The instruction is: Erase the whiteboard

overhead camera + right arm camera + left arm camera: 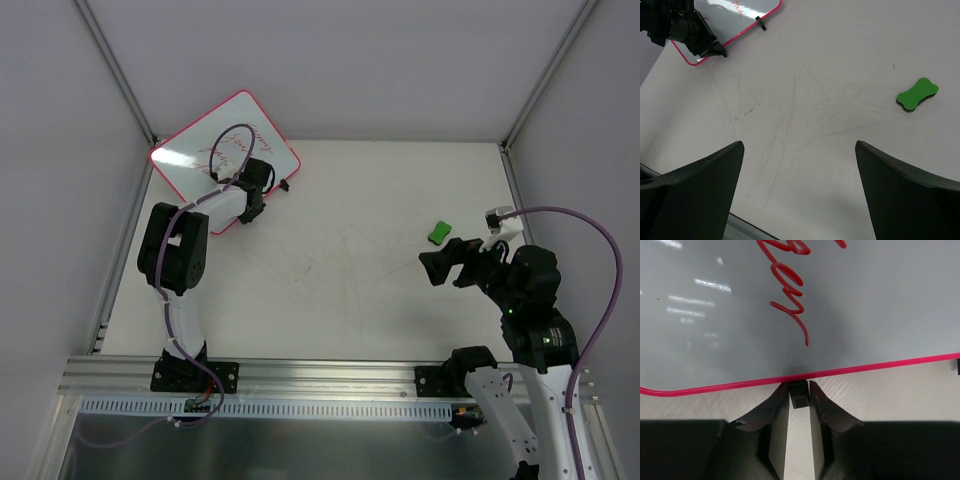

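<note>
Pinching a black clip (798,399) on the whiteboard (865,305) rim, the left gripper (798,387) has its fingers clamped. The right gripper (800,145) gapes wide, well away.

The left arm (180,250) and right arm (535,320) are built of white links joined by bulky black housings, and a purple cable (603,270) trails along each. A small green light (510,312) glows on the right arm. The left gripper (798,389) and right gripper (799,147) have matte black, wedge-shaped fingers.
</note>
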